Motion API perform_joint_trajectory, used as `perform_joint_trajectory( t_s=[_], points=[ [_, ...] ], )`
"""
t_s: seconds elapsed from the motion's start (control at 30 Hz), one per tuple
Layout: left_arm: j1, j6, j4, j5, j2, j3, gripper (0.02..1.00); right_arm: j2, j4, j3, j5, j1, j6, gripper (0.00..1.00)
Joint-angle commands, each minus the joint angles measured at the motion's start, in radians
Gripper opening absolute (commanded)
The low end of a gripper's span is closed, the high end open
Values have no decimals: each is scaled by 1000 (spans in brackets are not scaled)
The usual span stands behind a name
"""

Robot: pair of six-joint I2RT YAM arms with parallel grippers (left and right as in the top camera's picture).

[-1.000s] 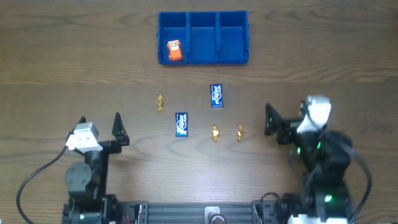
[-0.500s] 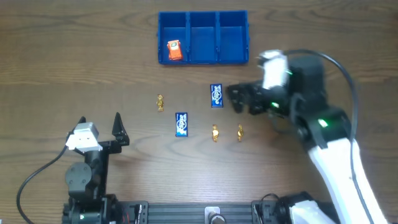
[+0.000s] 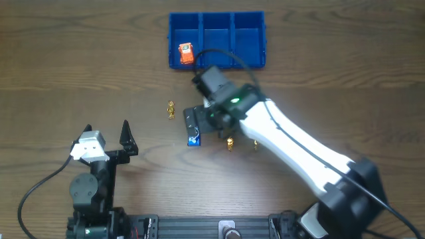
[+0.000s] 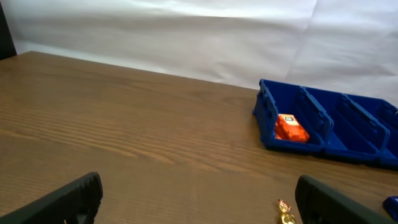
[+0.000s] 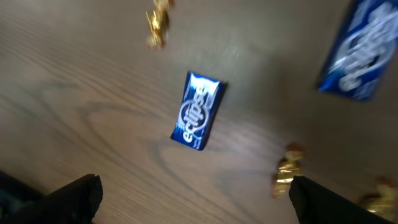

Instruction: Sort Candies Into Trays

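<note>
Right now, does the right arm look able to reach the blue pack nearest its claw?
Probably yes. The right claw hangs open above the blue pack, nothing lies on it, and the nearest gold candy sits apart from it.

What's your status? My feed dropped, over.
Left claw open, low by its base. Right claw open, above flat blue wrapped candy pack. Nothing blocking; small gold-wrapped candies lie apart from it.
</note>
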Motion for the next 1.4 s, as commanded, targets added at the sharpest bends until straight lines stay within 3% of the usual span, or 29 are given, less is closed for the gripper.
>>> perform_joint_trajectory(
  t_s=[0.03, 0.23, 0.9, 1.2, 1.33, 1.4],
  points=[
    [6, 14, -46, -9, -6, -14, 998, 105, 10, 40, 68, 58, 106, 998],
    [6, 14, -46, -9, -6, -14, 998, 230, 10, 72, 148, 122, 188, 998],
    [6, 14, -46, -8, -6, -14, 998, 388, 58, 111, 227, 156, 280, 1000],
    [6, 14, -46, -9, -6, -14, 998, 423, 57, 134, 234, 163, 289, 888],
    [6, 14, -46, -9, -6, -14, 998, 423, 56, 134, 235, 163, 293, 783],
    [6, 14, -46, -8, -6, -14, 998, 424, 55, 134, 235, 163, 296, 680]
  ],
)
